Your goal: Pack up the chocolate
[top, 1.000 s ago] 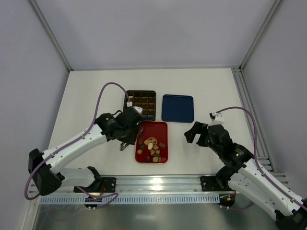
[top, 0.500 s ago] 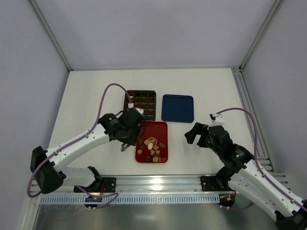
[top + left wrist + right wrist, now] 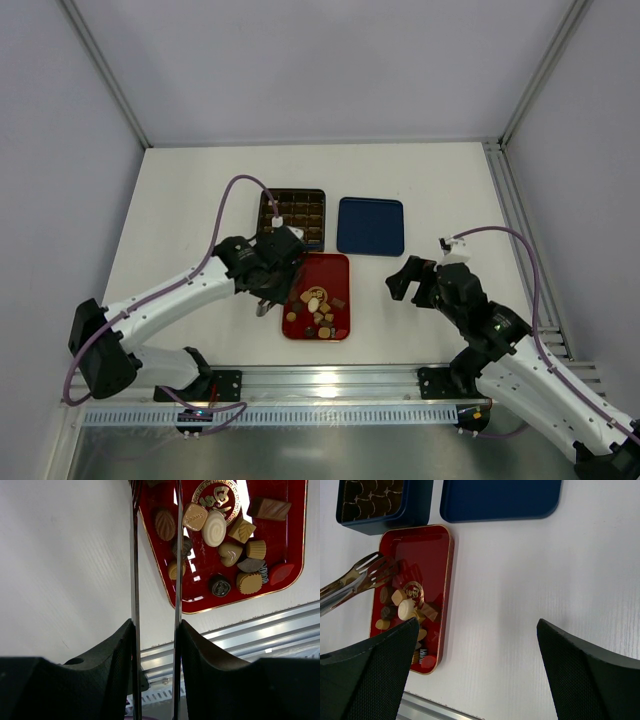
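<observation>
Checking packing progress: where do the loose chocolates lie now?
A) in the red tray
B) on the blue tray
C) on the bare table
A: the chocolates lie clustered inside the red tray, as both wrist views show.

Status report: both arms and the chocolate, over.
Left fingers shut on tongs, tips over red tray. Right fingers open over the table. Chocolates loose in tray, nothing blocking.
</observation>
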Robot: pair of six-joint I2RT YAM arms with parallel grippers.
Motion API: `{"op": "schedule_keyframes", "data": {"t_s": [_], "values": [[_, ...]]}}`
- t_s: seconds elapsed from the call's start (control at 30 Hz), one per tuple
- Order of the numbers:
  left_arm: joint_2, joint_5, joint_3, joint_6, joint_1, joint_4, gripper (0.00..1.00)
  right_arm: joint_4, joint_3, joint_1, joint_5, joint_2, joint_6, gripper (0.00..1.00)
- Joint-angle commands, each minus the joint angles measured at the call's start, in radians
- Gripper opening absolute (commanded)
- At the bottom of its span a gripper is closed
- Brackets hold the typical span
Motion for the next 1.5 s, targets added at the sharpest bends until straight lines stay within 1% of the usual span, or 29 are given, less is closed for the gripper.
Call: {"op": "schedule_keyframes", "data": {"t_s": [0.0, 0.4, 0.87, 1.0, 1.17, 1.2, 1.47], "values": [[0.01, 0.002, 0.005, -0.007, -0.005, 0.043, 0.4, 0.0, 0.004, 0.004, 0.016, -0.014, 0.01, 1.0], [0.044, 0.005, 0.019, -0.009, -0.035, 0.042, 0.4, -0.001, -0.001, 0.004, 0.021, -0.023, 0.014, 1.0], [0.032, -0.027, 0.025, -0.012, -0.047, 0.015, 0.39, -0.003, -0.007, 0.004, 0.019, -0.034, 0.019, 1.0], [0.036, -0.036, 0.029, -0.009, -0.047, 0.014, 0.34, -0.003, -0.009, 0.005, 0.019, -0.032, 0.019, 1.0], [0.038, -0.044, 0.037, -0.006, -0.047, 0.008, 0.32, -0.003, -0.009, 0.002, 0.019, -0.031, 0.019, 1.0], [0.038, -0.047, 0.043, -0.004, -0.047, 0.006, 0.3, -0.001, -0.009, 0.004, 0.019, -0.031, 0.018, 1.0], [0.039, -0.065, 0.105, 0.011, -0.047, -0.023, 0.29, -0.001, -0.006, 0.004, 0.024, -0.028, 0.016, 1.0]]}}
